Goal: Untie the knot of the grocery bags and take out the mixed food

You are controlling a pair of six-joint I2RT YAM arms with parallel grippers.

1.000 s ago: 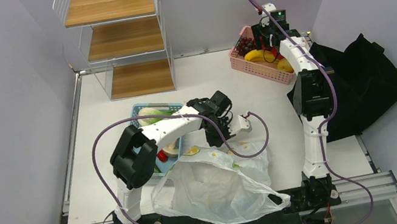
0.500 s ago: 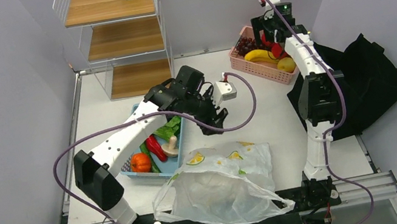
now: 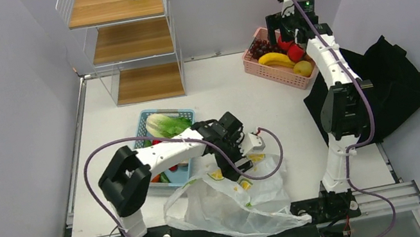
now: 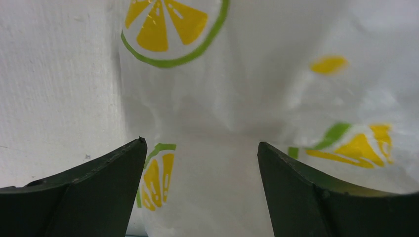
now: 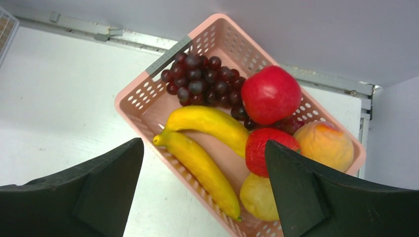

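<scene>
target: bag (image 3: 229, 203); slack and crumpled at the near edge of the surface (image 3: 221, 87), between the two arm bases
bag axis: long side runs left-right along that near edge; its far edge, with the citrus prints, sits under the left hand (image 4: 201, 143)
bearing: bag is straight below and ahead of the left hand; in the wrist view smooth, nearly flat film spans the gap between the fingers (image 4: 74, 195); touching or just above it, can't tell
nearer arm: left, clearly; the right one is well apart, at the far right corner
left hand: spread wide; nothing pinched
left arm pose: elbow folded back by the blue basket (image 3: 183, 111); forearm reaches right; wrist tips down onto the bag's far edge
right hand (image 5: 203, 142): spread, empty; hangs over the pink basket (image 5: 148, 81)
right arm pose: stretched almost straight to the far corner
food: apples (image 5: 271, 94) and an orange fruit (image 5: 323, 145) lie in the pink basket, touching the grapes (image 5: 197, 81) and bananas (image 5: 207, 143); whether anything is left in the bag, can't tell
knot: none made out; my read is the mouth is already loose
next move, my guess: left hand closes on that flat film; the fingers already straddle it, so little realignment is needed
</scene>
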